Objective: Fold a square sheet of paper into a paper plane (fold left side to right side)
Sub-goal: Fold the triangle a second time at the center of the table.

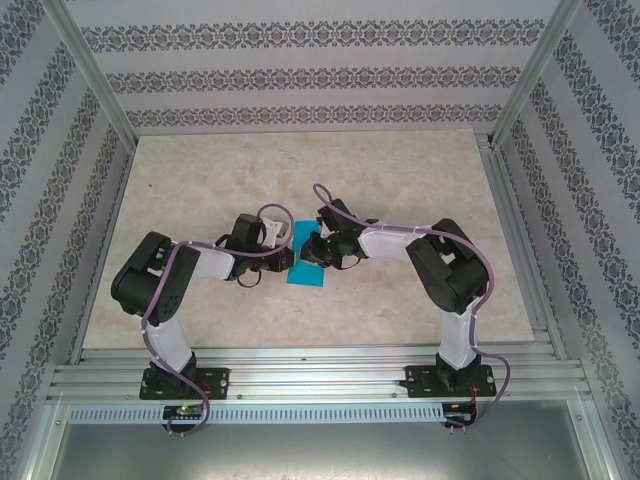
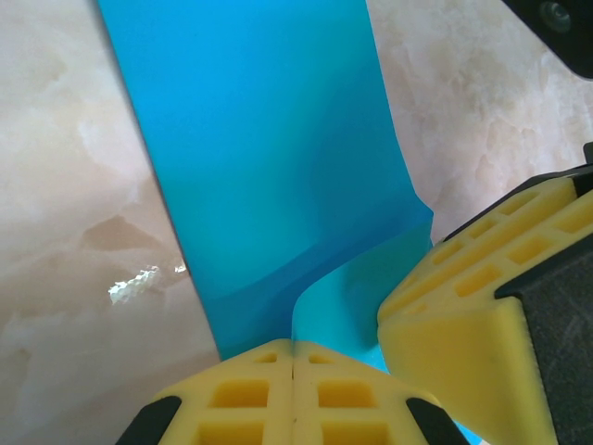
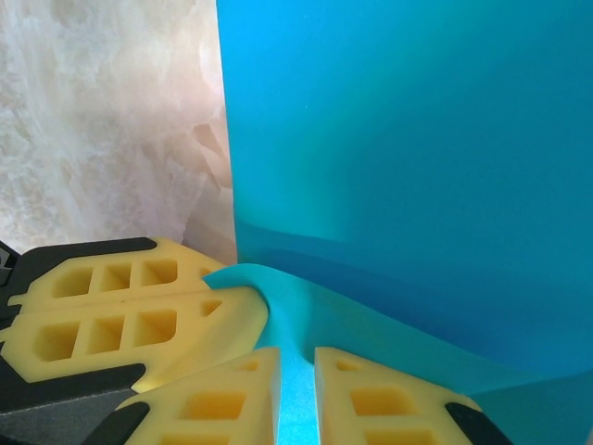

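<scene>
I see the square sheet of paper (image 1: 305,266) lying mid-surface (image 1: 250,170) between both arms. My left gripper (image 2: 293,371) is pressed together on its raised edge; my right gripper (image 3: 296,389) is part open at that same lifted fold, touching the left.

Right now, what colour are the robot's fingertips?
Yellow, with black backing; the left gripper's fingers show it best in the left wrist view, pinching the teal-blue paper.

Top external: high, behind the arm bases, looking down over the whole bench (image 1: 200,180). Left and right wrist views: very close, low over the square sheet of paper (image 2: 269,148) — shared with the overhead at bench centre.
</scene>
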You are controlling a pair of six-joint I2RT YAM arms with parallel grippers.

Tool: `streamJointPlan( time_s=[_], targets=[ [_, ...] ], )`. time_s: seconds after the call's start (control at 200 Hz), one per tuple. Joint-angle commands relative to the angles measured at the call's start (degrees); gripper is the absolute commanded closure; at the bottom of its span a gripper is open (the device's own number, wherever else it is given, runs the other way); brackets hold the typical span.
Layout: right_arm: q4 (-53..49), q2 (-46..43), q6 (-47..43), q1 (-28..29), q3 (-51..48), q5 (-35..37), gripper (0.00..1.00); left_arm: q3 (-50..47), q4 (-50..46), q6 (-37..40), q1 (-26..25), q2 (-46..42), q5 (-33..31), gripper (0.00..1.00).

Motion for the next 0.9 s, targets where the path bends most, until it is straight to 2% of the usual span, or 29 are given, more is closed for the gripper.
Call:
streamJointPlan(
  time_s=[0.0,0.3,0.894],
  targets=[
    [1.01,0.19,-0.3,-0.01,-0.42,0.91,0.82,0.32,0.86,-0.27,-0.59,1.07,-4.23,1.0],
    [2.21,-2.18,-0.78,-0.46,-1.03,1.05,0.81,-0.52,1.54,-0.52,-0.58,0.18,-5.25,1.0],
    [1.32,-0.92,-1.52,-0.55,-0.54,1.75,0.81,-2.17,1.44,-0.27,-0.43,-2.01,-6.98,1.0]
  ],
)
